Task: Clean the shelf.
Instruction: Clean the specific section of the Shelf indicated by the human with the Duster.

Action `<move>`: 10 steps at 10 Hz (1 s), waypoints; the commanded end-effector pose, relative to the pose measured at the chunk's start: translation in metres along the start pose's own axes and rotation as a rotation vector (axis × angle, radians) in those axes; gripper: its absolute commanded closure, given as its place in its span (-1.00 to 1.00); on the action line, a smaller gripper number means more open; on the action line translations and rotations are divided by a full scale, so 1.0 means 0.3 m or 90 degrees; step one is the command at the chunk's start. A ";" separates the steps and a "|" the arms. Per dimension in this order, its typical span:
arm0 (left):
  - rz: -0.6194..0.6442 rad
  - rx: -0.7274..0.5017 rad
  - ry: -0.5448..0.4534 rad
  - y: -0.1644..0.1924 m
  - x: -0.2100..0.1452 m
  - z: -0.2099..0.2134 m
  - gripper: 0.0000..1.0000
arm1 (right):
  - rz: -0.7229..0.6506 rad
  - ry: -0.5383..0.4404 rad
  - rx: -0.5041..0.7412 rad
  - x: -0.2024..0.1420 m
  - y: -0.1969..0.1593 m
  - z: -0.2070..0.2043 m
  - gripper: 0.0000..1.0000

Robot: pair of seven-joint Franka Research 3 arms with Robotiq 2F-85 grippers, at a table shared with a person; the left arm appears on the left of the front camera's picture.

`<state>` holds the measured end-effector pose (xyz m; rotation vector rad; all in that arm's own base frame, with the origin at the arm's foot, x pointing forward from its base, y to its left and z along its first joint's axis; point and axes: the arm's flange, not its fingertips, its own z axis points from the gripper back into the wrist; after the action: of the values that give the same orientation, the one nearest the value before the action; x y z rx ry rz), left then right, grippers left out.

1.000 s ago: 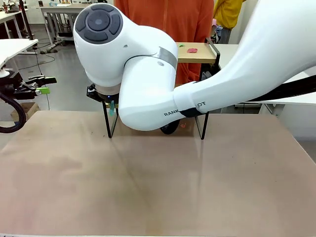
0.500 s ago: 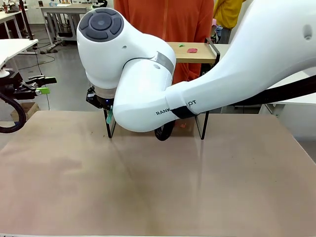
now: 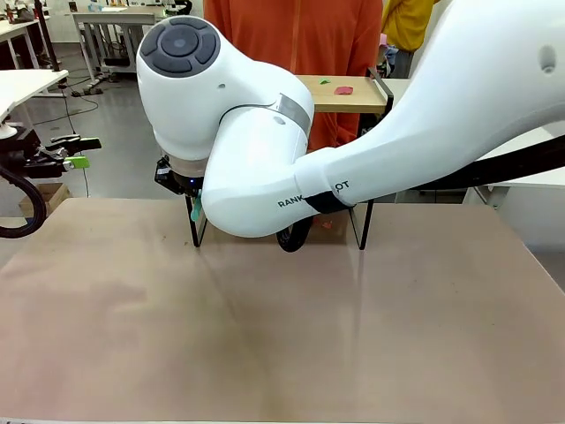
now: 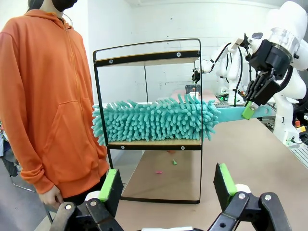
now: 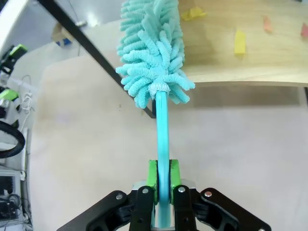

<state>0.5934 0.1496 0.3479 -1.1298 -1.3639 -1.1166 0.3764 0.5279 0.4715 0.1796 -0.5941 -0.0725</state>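
The shelf (image 4: pixel 147 57) is a two-tier rack with light boards and a black frame, standing at the table's far side. Its top board (image 3: pixel 349 93) carries a red scrap (image 3: pixel 343 89) and a green one. My right gripper (image 5: pixel 162 175) is shut on the teal handle of a fluffy teal duster (image 4: pixel 154 120), whose head lies across the lower board (image 5: pixel 240 53) among yellow and orange scraps. In the front view that gripper (image 3: pixel 190 190) sits at the shelf's left leg, mostly hidden by the arm. My left gripper (image 4: pixel 167 187) hangs open and empty off the table's left side (image 3: pixel 78 152).
A person in an orange hoodie (image 3: pixel 296 35) stands right behind the shelf. Small scraps (image 4: pixel 158 172) lie on the brown table (image 3: pixel 282 336) under the rack. My right arm's white body (image 3: pixel 256 150) covers most of the shelf in the front view.
My right arm has shifted a little to the left and lower, uncovering more of the top board. It is still moving now.
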 end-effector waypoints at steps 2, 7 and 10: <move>-0.003 -0.002 0.001 -0.004 0.012 -0.002 -1.00 | -0.046 0.032 -0.029 0.042 -0.208 0.025 0.74; -0.003 -0.002 0.001 -0.004 0.012 -0.002 -1.00 | -0.096 0.056 -0.045 0.076 -0.498 0.104 0.74; -0.003 -0.002 0.001 -0.004 0.012 -0.002 -1.00 | -0.092 0.076 -0.093 0.093 -0.686 0.138 0.74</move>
<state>0.5936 0.1498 0.3482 -1.1291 -1.3642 -1.1173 0.3782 0.3412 0.4782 0.1032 -0.4824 -0.2596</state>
